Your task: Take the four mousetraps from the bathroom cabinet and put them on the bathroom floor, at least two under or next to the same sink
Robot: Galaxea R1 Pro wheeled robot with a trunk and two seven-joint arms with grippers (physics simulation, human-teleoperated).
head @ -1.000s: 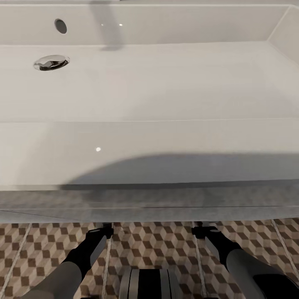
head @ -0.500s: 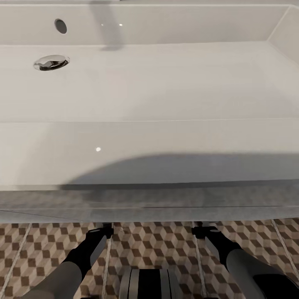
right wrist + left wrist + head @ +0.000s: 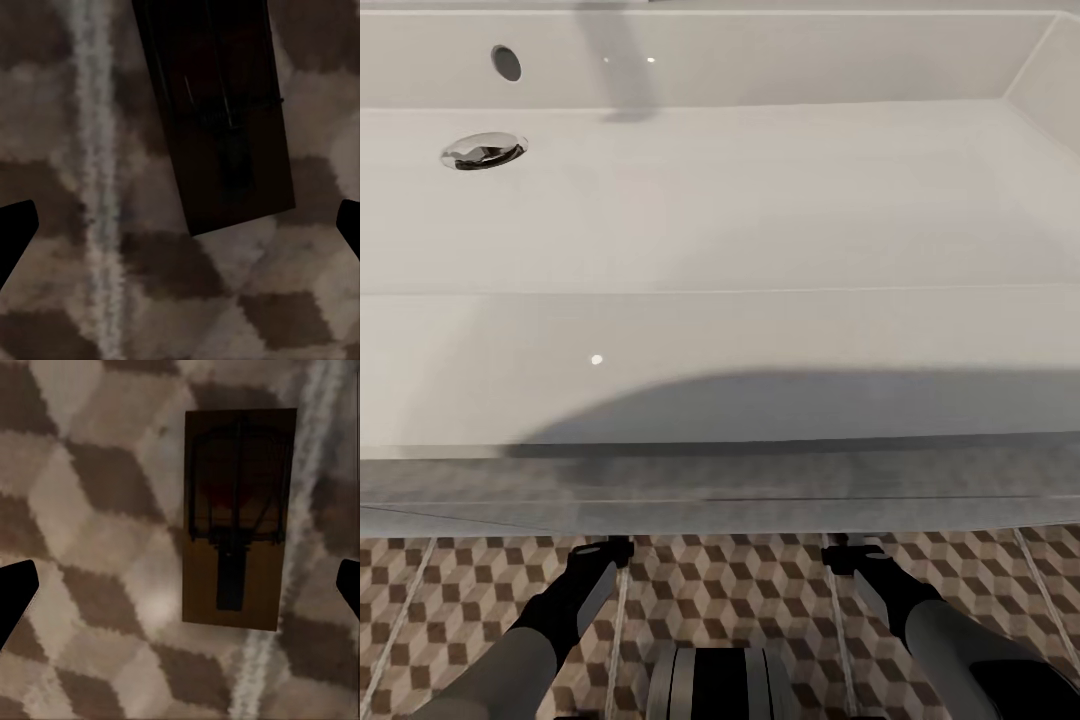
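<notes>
I stand close against the bathroom sink [image 3: 740, 210], whose wide white basin spreads across most of my head view, its chrome drain [image 3: 484, 150] toward the far left. Below its front edge lies the cube-patterned bathroom floor [image 3: 740, 590], and both my arms reach down and forward toward the foot of the vanity.

My left gripper [image 3: 180, 589] hangs over the tiles with its fingers spread wide, nothing between them. Under it a mousetrap [image 3: 236, 514] lies flat on the floor beside a pale grout line, untouched.

My right gripper [image 3: 180, 229] is likewise spread wide and empty. A second mousetrap [image 3: 217, 112] lies flat on the tiles beneath it, slightly askew and in deep shade, near another grout line.

In the head view my gripper tips disappear under the vanity's edge.
</notes>
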